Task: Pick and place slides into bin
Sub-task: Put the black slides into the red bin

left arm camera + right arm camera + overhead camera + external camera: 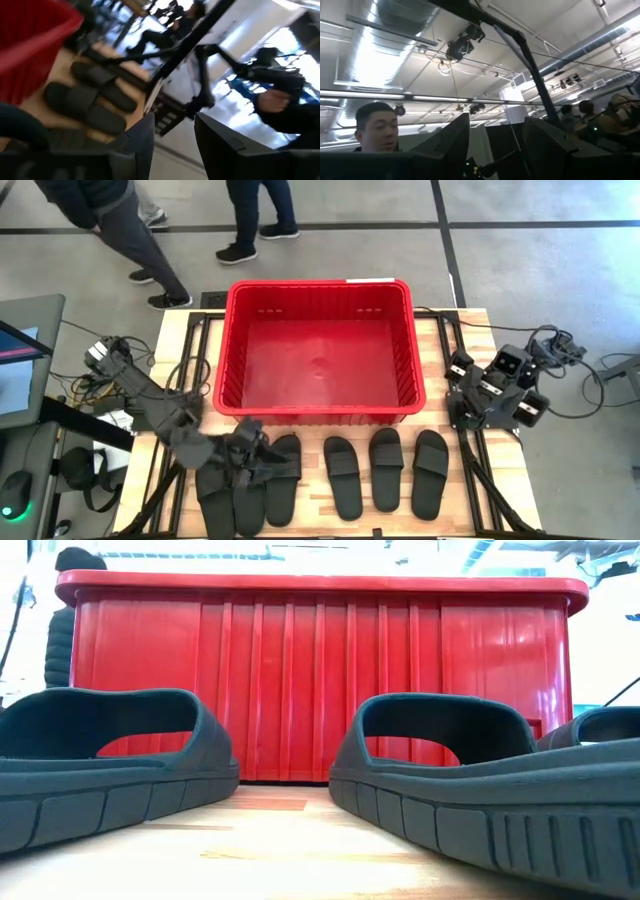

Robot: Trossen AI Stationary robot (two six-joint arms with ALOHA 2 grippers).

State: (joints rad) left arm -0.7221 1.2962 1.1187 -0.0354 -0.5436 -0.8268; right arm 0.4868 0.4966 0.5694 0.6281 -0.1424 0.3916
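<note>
Slides (347,475), matte black, lie beside red ribbed bin (228,340).

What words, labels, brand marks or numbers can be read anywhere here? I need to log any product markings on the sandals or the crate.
None can be read.
The red bin: a pale strip on its far rim, too small to tell whether it carries text; its walls show only ribs.
The slides: plain black straps and soles, no visible logo in the high or low view.
A screen at the left edge: content too small to read.
</note>
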